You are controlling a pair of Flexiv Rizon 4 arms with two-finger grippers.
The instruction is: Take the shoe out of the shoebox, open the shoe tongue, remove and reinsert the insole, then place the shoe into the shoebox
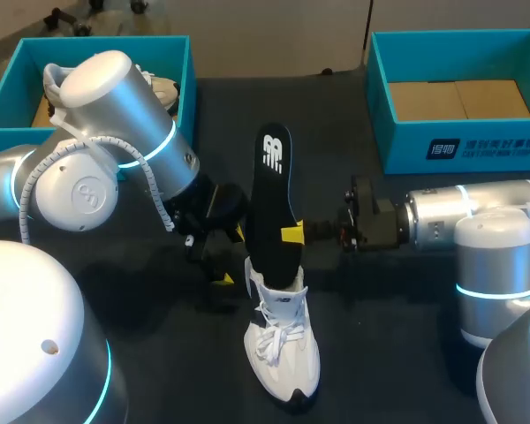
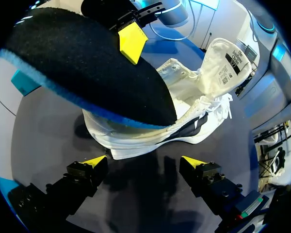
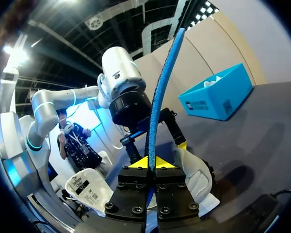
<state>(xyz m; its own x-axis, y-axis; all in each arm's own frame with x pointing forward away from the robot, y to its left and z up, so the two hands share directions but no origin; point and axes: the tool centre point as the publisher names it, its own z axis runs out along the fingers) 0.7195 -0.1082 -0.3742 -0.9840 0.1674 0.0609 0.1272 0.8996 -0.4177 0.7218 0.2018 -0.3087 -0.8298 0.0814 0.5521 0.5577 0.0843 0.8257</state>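
Near the middle of the table (image 1: 397,336), the white shoe (image 1: 283,353) is resting with its long axis running from the robot's side to the far side, toe pointing toward the robot. The black insole (image 1: 269,203) is sticking up out of its opening and leaning away, roughly in line with the shoe, with its white-logo end farthest off.

The right gripper (image 1: 293,234) is coming in from the side and pinching the insole partway along. Only the right wrist view is showing this fully: both yellow tips are pressing together on the insole's blue edge, which is rising straight up between them.

The left gripper (image 1: 230,256) is hovering just beside the shoe. The left wrist view is showing its fingers spread wide with nothing between them and the shoe lying broadside just ahead. Both wrist views are revealing the tongue (image 2: 218,53) pulled open, with a printed label (image 2: 234,62) on its inner face too small to read.

Well apart at the far side, two teal shoeboxes are standing. The right shoebox (image 1: 459,146) is carrying dark print on its front wall, and the left shoebox (image 1: 97,46) is holding another shoe (image 1: 163,88).
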